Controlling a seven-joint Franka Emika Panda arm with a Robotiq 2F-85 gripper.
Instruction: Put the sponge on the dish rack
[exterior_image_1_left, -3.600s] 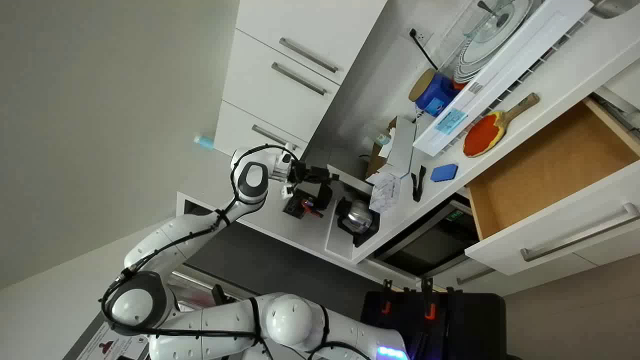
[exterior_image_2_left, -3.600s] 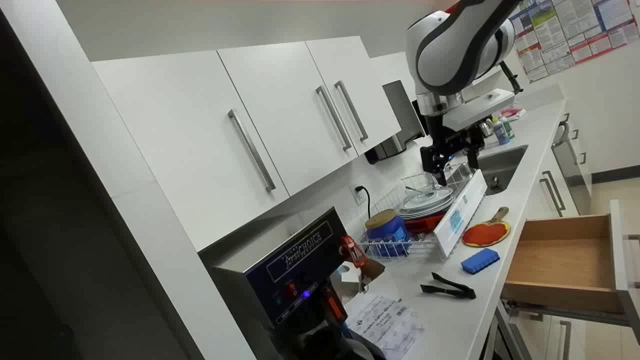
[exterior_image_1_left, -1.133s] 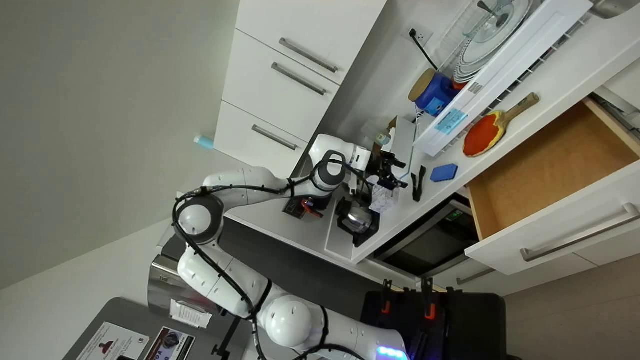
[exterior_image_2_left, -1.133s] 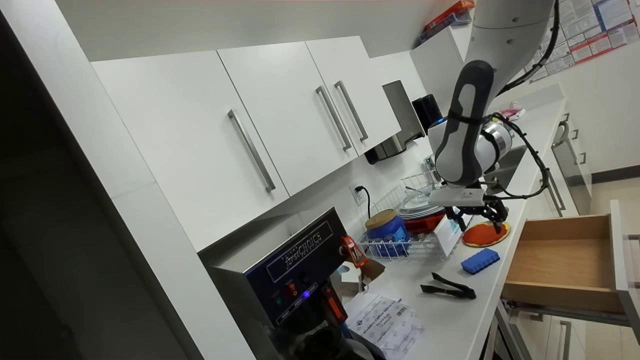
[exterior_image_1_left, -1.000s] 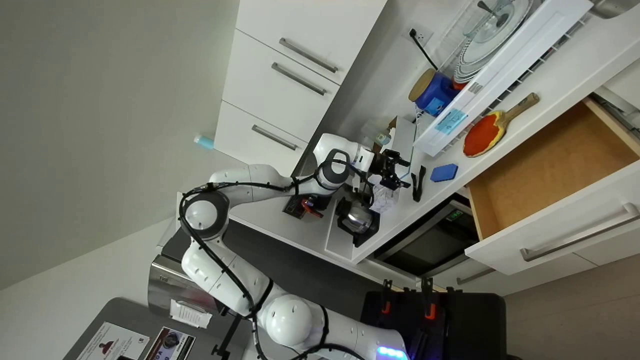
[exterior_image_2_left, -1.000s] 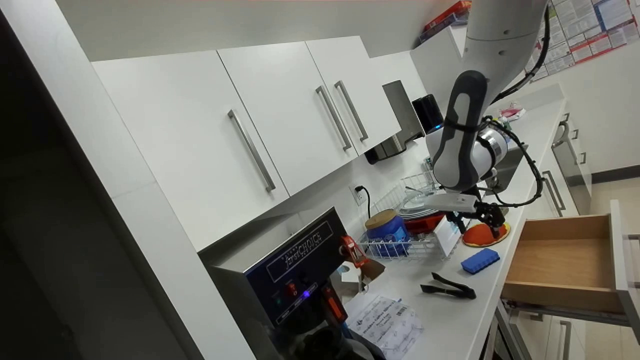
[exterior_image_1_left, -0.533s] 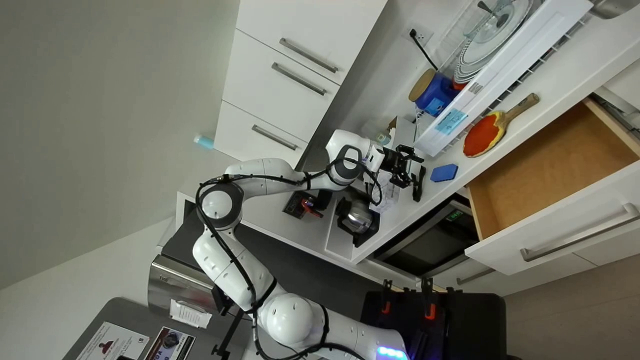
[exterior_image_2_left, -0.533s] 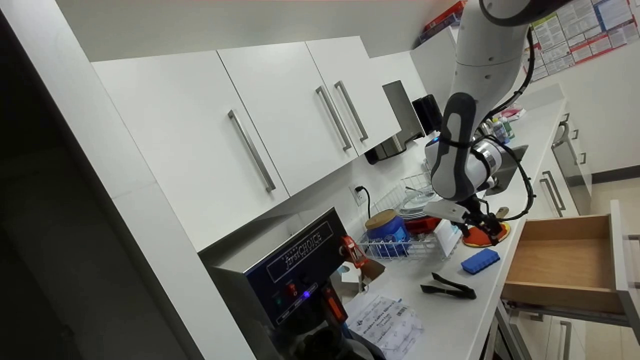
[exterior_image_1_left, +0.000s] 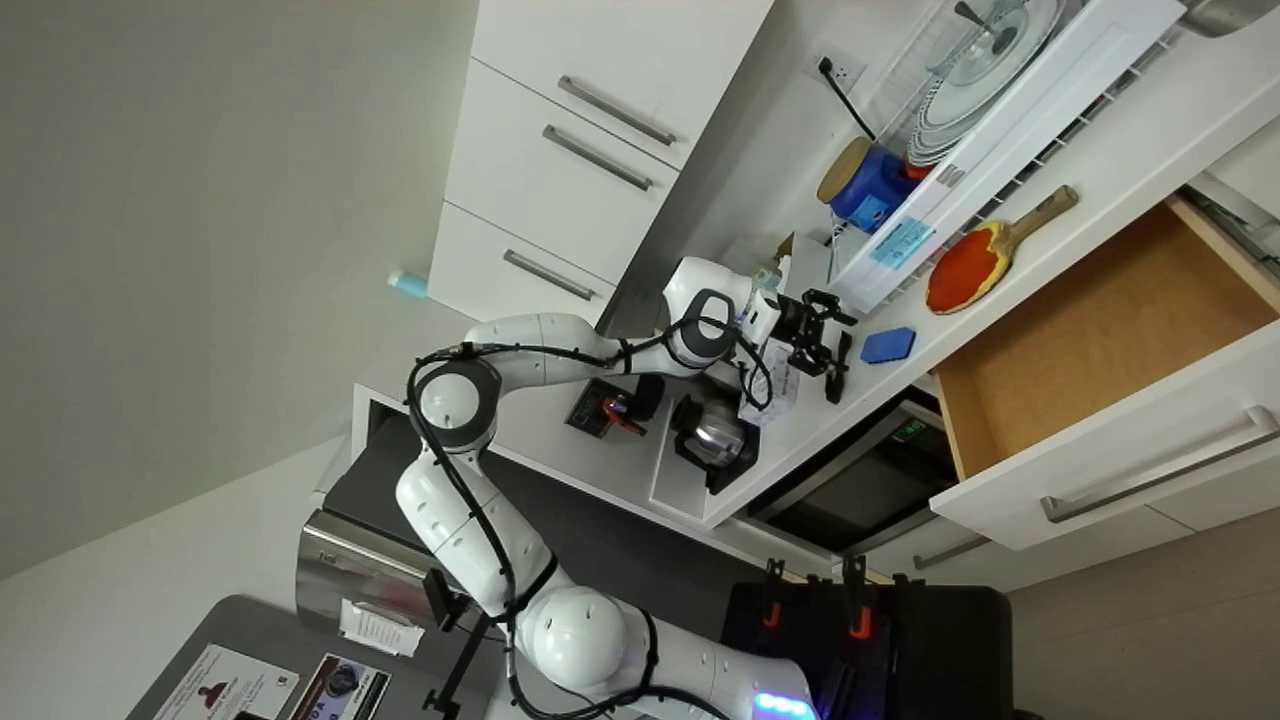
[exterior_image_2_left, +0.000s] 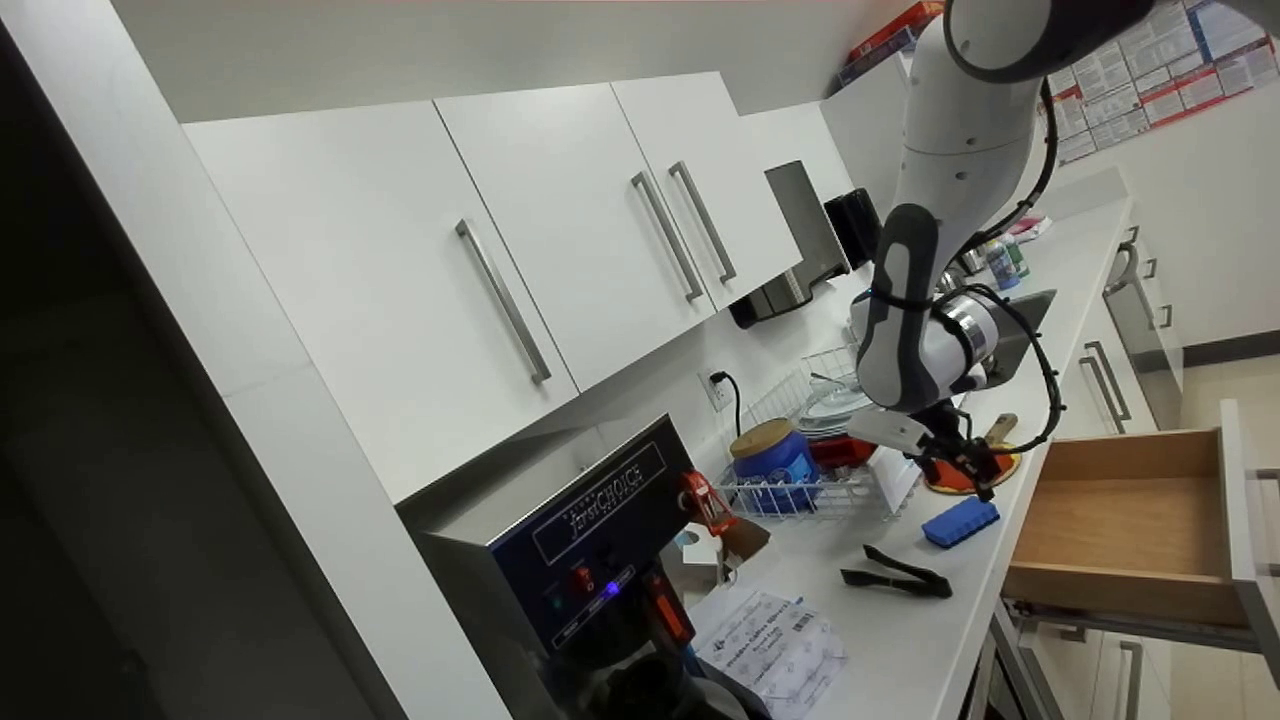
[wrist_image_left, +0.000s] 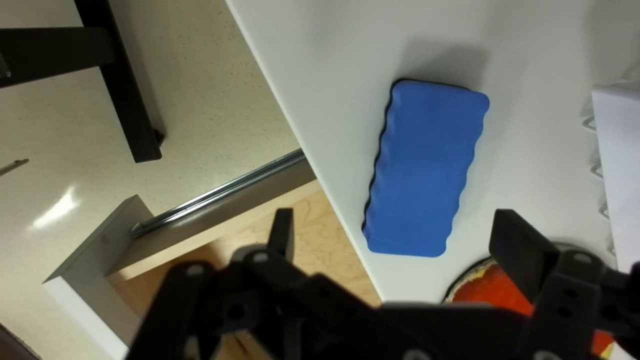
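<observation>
Black tongs (exterior_image_2_left: 930, 584), blue jar (exterior_image_2_left: 776, 466), pulled-out drawer (exterior_image_2_left: 1130, 520)

Sponge (exterior_image_1_left: 888, 345) on counter (exterior_image_2_left: 890, 650), between tongs (exterior_image_2_left: 928, 583) and paddle (exterior_image_1_left: 965, 273); plates (exterior_image_2_left: 836, 404) in dish rack (exterior_image_2_left: 850, 489).

"firstCHOICE" on a dark panel (exterior_image_2_left: 600, 535)
In an exterior view the name stands in pale letters, boxed by a thin line, on the front of a machine (exterior_image_2_left: 490, 600); tiny lettering near it cannot be read. Print on the paper sheet (exterior_image_2_left: 775, 645) and the wall posters (exterior_image_2_left: 1180, 90) is too fine to make out, and green digits on the oven display (exterior_image_1_left: 909, 430) are blurred.
</observation>
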